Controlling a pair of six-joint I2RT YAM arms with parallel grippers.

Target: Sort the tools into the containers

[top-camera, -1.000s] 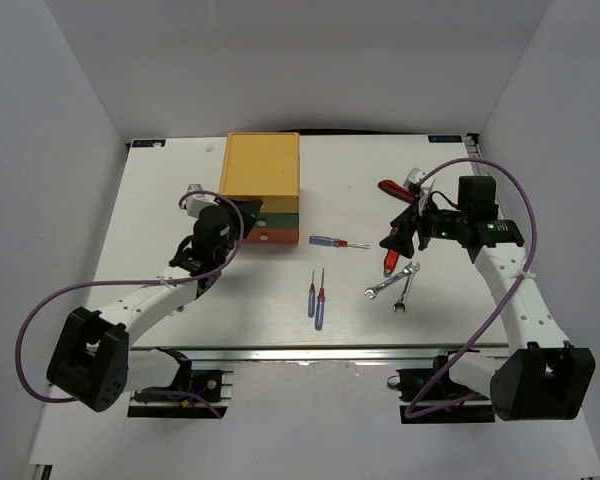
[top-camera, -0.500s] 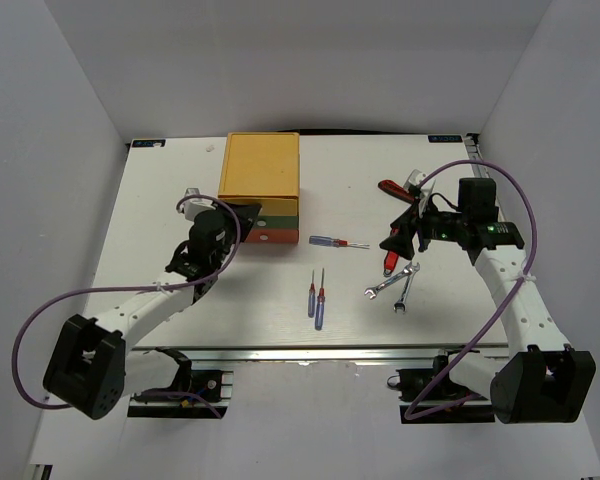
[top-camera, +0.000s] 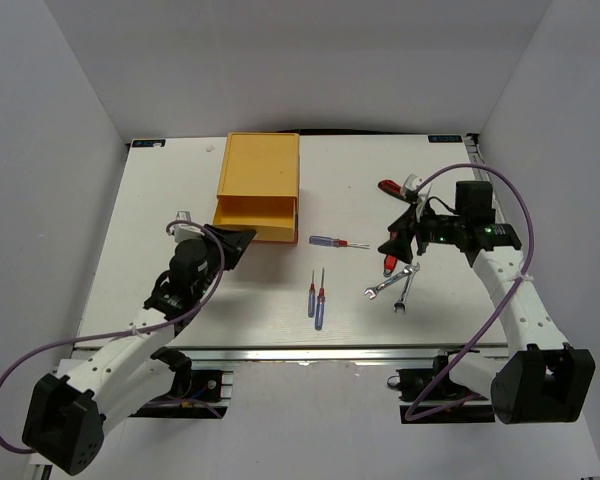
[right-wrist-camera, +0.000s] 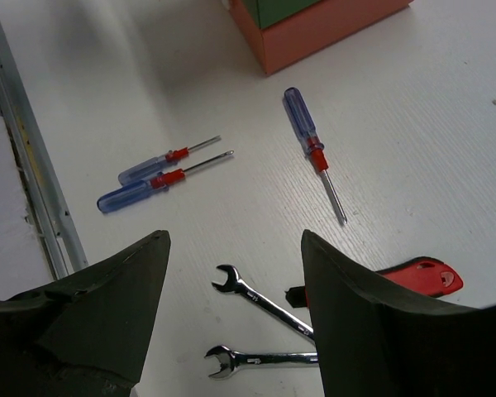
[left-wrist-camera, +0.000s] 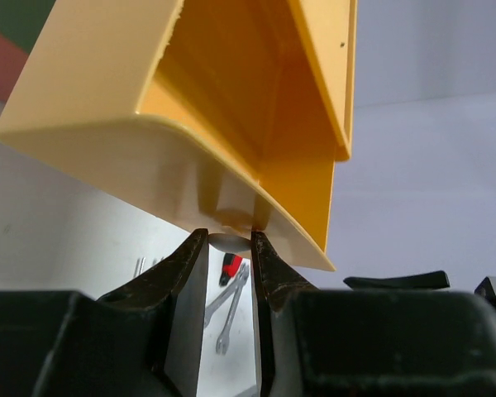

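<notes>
Yellow top drawer (top-camera: 257,213) has slid out toward the bottom of the overhead frame since half a second ago. It sat flush with the chest then; now its open tray shows and hides the green drawer (right-wrist-camera: 277,8) and red drawer (right-wrist-camera: 331,29) from above. Left arm pulled back with it, toward lower left.

Left hand (top-camera: 238,240) narrow, pinched on the drawer's white knob (left-wrist-camera: 229,241); wrist view shows fingers touching it on both sides. Right hand (right-wrist-camera: 231,252) barely shifted, spread wide, holding nothing, hovering over the tools at right-centre.

All visible tools lie on the counter (top-camera: 150,200), none in a drawer:
- single screwdriver (top-camera: 332,241), mid-frame, just right of the chest
- pair of screwdrivers (top-camera: 316,296), below it
- two wrenches (top-camera: 392,284), right-centre
- red-handled tool (top-camera: 390,263), just above the wrenches, partly under the right hand
- another red-handled tool (top-camera: 389,187), further up

Third red-handled tool not visible.

Meaning: first container looks open enough to load, sorting itself not started. Probable next step: right hand picks a tool while the left steadies or lets go of the knob.
</notes>
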